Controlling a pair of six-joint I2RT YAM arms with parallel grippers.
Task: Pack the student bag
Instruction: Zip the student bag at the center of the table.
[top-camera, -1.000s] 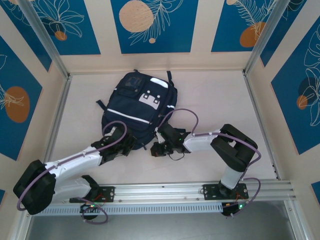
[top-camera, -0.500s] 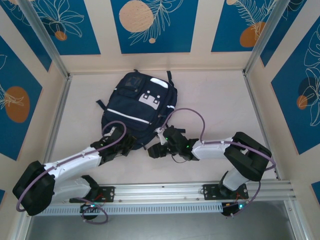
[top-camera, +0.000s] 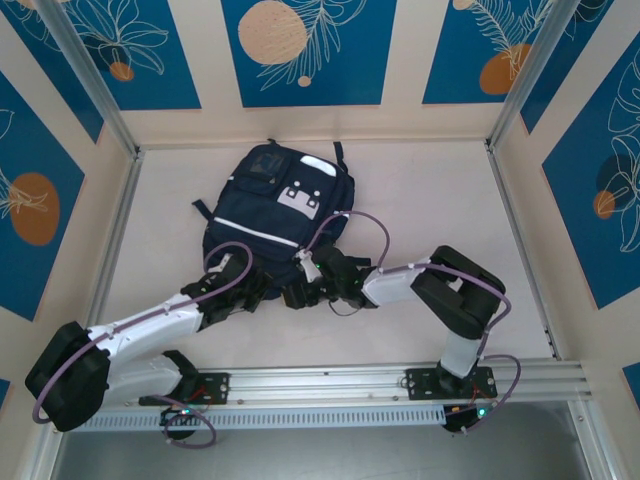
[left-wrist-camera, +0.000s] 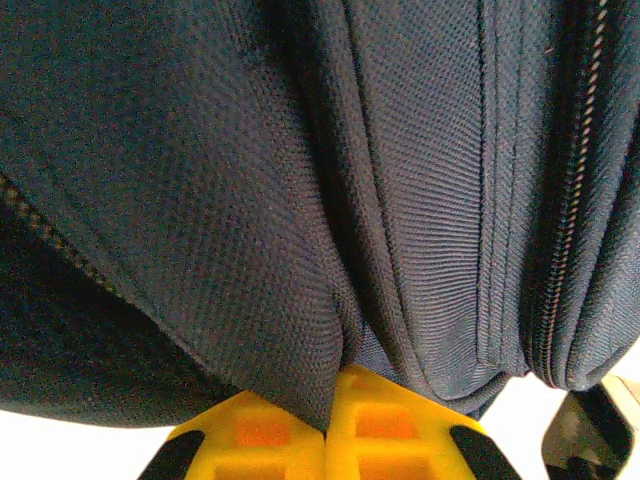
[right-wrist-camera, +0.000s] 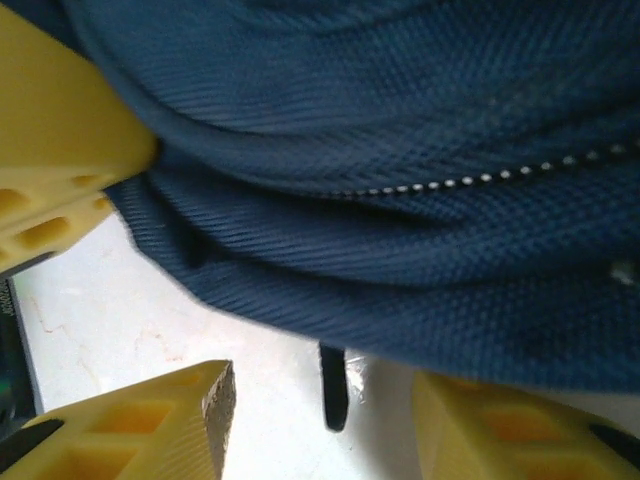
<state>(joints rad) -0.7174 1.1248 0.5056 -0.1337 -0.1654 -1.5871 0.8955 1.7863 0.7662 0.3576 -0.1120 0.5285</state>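
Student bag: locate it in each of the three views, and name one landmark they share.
Top external: the student bag lies flat, left of centre on the table.
Left wrist: its navy fabric spans the upper frame, with a zipper at the right.
Right wrist: its fabric spans the top, crossed by a zipper.
Shared landmark: the bag's near edge, where navy fabric meets the pale table.

Dark navy student bag, thin white stripe, white-grey patches, lying flat front-up on pale table
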